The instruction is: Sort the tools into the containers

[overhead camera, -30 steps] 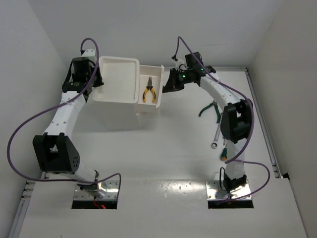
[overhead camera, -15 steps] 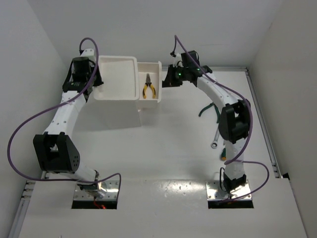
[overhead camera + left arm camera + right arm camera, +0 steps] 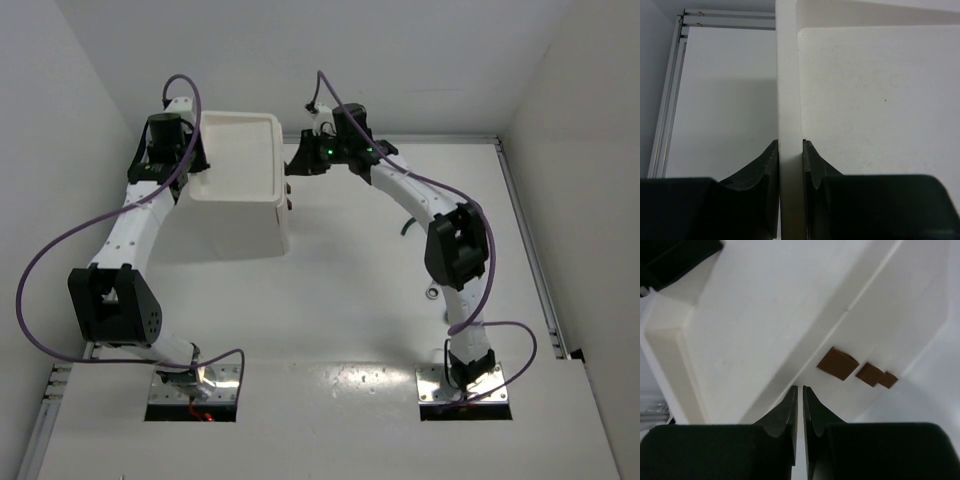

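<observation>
White boxy plastic cabinet (image 3: 250, 225) on the white table (image 3: 350, 300) between both arms, left gripper (image 3: 789, 142) clamped on the rim of its shallow tray top (image 3: 787, 75), right gripper (image 3: 800, 387) jaws almost together on nothing, just before drawer fronts with small dark red handles (image 3: 837, 363)

the right arm (image 3: 455, 250) covers the green-handled pliers (image 3: 405, 228) but for a sliver and the wrench (image 3: 431, 293) but for its tiny ring end, and the cabinet's (image 3: 240, 170) shut drawers (image 3: 865, 330) hide their insides.
</observation>
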{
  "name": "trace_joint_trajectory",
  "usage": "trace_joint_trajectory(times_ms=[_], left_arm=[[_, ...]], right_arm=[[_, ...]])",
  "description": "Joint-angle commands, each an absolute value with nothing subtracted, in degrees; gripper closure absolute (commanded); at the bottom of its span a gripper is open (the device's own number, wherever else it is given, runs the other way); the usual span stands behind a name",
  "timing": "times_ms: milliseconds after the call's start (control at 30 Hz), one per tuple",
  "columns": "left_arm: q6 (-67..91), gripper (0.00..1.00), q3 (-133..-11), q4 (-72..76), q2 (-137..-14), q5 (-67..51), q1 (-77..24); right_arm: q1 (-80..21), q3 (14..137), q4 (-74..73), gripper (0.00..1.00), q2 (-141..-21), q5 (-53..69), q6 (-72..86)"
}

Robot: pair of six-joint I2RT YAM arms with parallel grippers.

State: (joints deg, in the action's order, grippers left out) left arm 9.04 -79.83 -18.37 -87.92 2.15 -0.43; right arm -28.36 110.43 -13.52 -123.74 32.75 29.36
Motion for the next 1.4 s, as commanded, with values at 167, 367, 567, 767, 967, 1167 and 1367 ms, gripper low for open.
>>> trace_joint_trajectory(times_ms=[167, 367, 567, 767, 967, 1167, 1367], left_arm=[[10.2, 1.0, -78.0, -28.7, -93.7, -8.9, -4.0], [10.2, 1.0, -78.7, -28.7, -94.2, -8.4, -4.5], [7.0, 0.89, -80.1, -29.2, -95.4, -12.5, -4.5], [5.0, 0.53, -82.0, -30.5, -95.9, -16.1, -4.5], [3.7, 0.41, -82.6, -32.2, -96.4, -17.8, -4.5], [4.2, 0.51, -82.6, -32.2, -96.4, -14.4, -4.5], [4.7, 0.89, -82.6, -32.2, -96.9, -13.6, -4.5]], right_arm=[[-31.4, 113.4, -7.2, 0.83, -123.6, 40.5, 31.2], [-30.4, 111.1, -5.8, 0.52, -121.8, 39.4, 31.5], [-23.0, 101.1, 0.4, 0.48, -113.0, 49.3, 24.6], [-15.7, 91.3, 8.0, 0.48, -113.1, 67.5, 20.1], [-14.5, 101.0, -13.2, 0.48, -121.4, 69.3, -9.3], [-17.3, 105.5, -13.4, 0.48, -127.0, 70.4, -13.3], [-20.4, 103.7, -6.2, 0.48, -128.1, 69.2, -14.4]])
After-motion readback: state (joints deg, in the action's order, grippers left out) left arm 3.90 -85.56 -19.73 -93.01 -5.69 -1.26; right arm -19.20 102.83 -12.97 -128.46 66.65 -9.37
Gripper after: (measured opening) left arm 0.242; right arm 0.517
